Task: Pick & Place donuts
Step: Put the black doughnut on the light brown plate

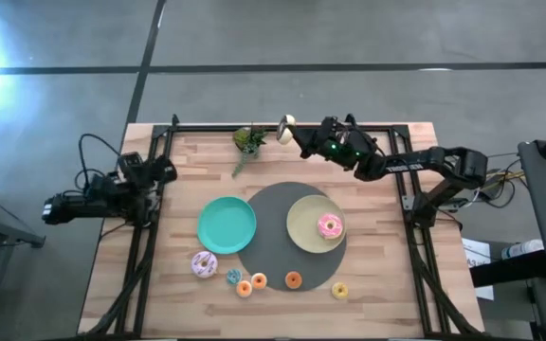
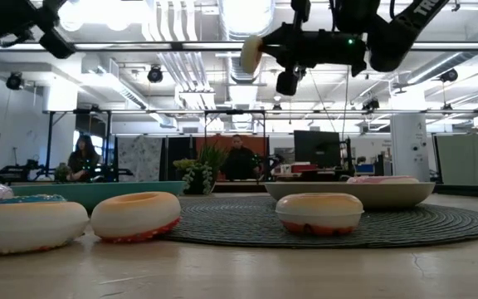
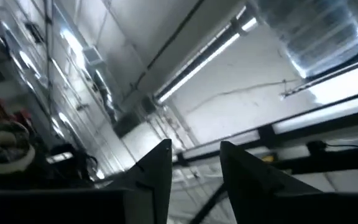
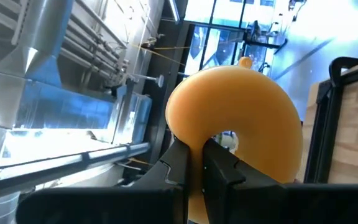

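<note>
Presently you have: round dark-grey woven mat (image 1: 278,248), mid-table. Pale-yellow round plate (image 1: 308,227) on it, carrying the pink-iced ring donut (image 1: 330,225). Right gripper (image 1: 295,134), raised beyond the mat's far edge, clenched on a yellowish ring donut (image 4: 241,118). Left gripper (image 3: 194,165), well off the mat's left, fingers parted.

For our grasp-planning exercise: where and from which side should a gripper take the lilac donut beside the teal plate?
The lilac donut lies flat on the wood, just off the teal plate. Probably best from straight above: one finger in its hole, one outside the ring's plate-free side.
</note>
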